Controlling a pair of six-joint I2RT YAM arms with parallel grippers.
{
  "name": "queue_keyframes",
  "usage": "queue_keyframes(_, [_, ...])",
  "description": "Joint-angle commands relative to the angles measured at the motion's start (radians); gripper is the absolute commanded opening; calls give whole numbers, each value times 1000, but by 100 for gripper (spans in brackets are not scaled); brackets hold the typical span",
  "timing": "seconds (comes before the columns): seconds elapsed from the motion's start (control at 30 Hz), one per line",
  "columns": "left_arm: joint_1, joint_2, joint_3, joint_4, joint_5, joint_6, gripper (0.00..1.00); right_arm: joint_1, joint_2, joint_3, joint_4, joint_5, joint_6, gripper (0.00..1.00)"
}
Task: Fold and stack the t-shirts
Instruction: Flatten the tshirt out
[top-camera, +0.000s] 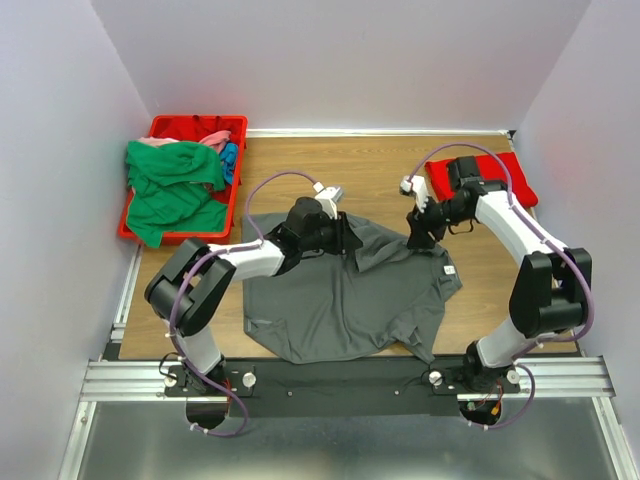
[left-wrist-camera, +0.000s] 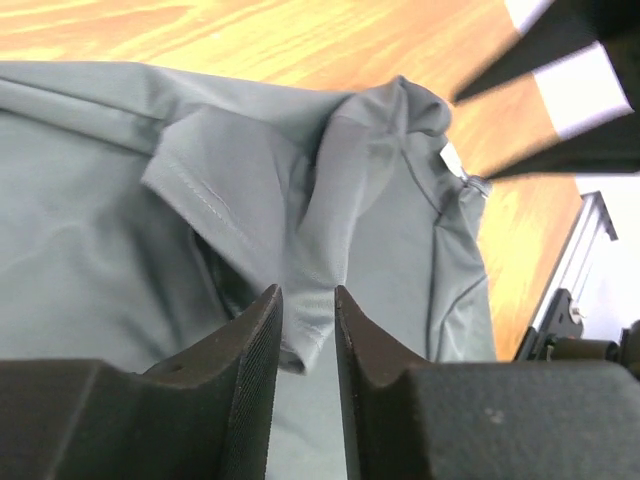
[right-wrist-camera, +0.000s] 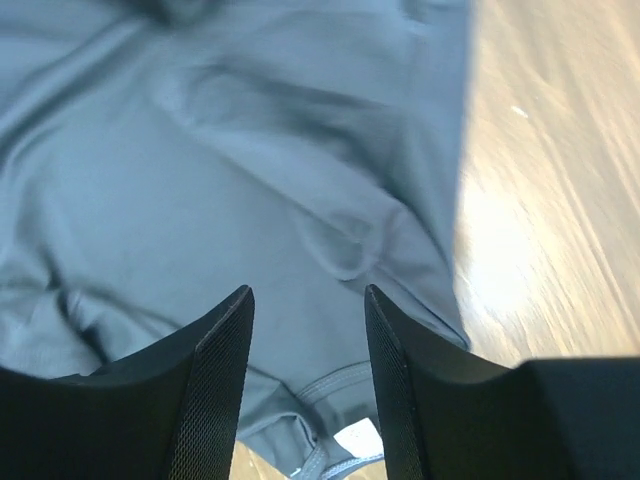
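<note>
The dark grey t-shirt is spread on the table, lying sideways, neck toward the right arm; a raised fold at its far edge is straddled by the left gripper, jaws a little apart; the right gripper is seen wide open just above it.

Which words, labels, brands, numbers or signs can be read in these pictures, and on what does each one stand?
No text can be read in any view.
The only label is a small white tag near the edge of the dark grey t-shirt; it is too small and blurred to read.
</note>
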Motion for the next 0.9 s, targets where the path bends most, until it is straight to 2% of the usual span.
queue_keyframes(0.0, [22, -50, 9, -44, -50, 37, 36, 54, 22, 35, -237, -159, -303, 56])
queue_keyframes(0.07, [33, -62, 16, -84, -76, 52, 36, 106, 29, 20, -262, -166, -351, 56])
queue_keyframes(0.13, [44, -101, 10, -117, -116, 72, 36, 213, 23, -25, -238, -121, -381, 56])
queue_keyframes(0.2, [67, -174, -7, -165, -166, 93, 40, 323, -1, -67, -128, -25, -314, 55])
queue_keyframes(0.3, [99, -329, -30, -260, -294, 158, 49, 417, -38, -95, 3, 66, -249, 54])
queue_keyframes(0.37, [113, -425, -43, -306, -346, 211, 55, 452, -52, -98, 60, 118, -224, 54])
queue_keyframes(0.4, [125, -526, -52, -349, -433, 227, 58, 475, -61, -100, 110, 165, -203, 55])
queue_keyframes(0.47, [137, -678, -73, -383, -517, 279, 66, 494, -63, -100, 179, 209, -181, 55])
queue_keyframes(0.57, [148, -807, -101, -453, -607, 313, 74, 525, -40, -105, 238, 288, -155, 58])
queue_keyframes(0.7, [159, -975, -125, -571, -651, 314, 76, 552, 3, -120, 285, 357, -147, 59])
queue_keyframes(0.87, [160, -1081, -176, -644, -653, 273, 75, 571, 54, -106, 314, 416, -128, 56])
